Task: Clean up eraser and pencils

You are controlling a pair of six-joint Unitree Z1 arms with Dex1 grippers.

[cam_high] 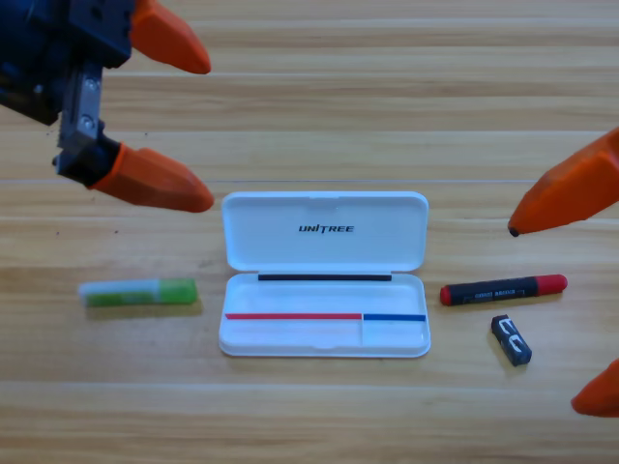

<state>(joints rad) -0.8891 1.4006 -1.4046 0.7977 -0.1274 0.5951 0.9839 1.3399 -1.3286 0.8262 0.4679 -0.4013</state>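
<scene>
Left gripper (pixel 198 121): seen up and to the left of the case, well clear of it; its two orange jaws are spread wide apart and nothing is held between them.
Right gripper (pixel 551 314): seen at the picture's right edge, to the right of the case and mostly cut off; one jaw tip shows above the red pencil and one below the eraser, so the jaws are spread wide with nothing gripped.
Case (pixel 324 333): a white case, marked UNITREE, is laid open in the middle of the table, lid folded back; no pencil or eraser is seen in its tray.
Green pencil (pixel 138 292): laid flat on the table to the left of the case, near it but apart, lengthwise toward it.
Red pencil (pixel 503 289): laid flat just to the right of the case, not touching it, slightly tilted.
Eraser (pixel 511 340): laid on the table right of the case, just below the red pencil and apart from it.
Done: only the opened case can be counted, as far as is shown.
Left: all three things are judged yet to be picked up and put into the case; closing the lid may follow.
</scene>
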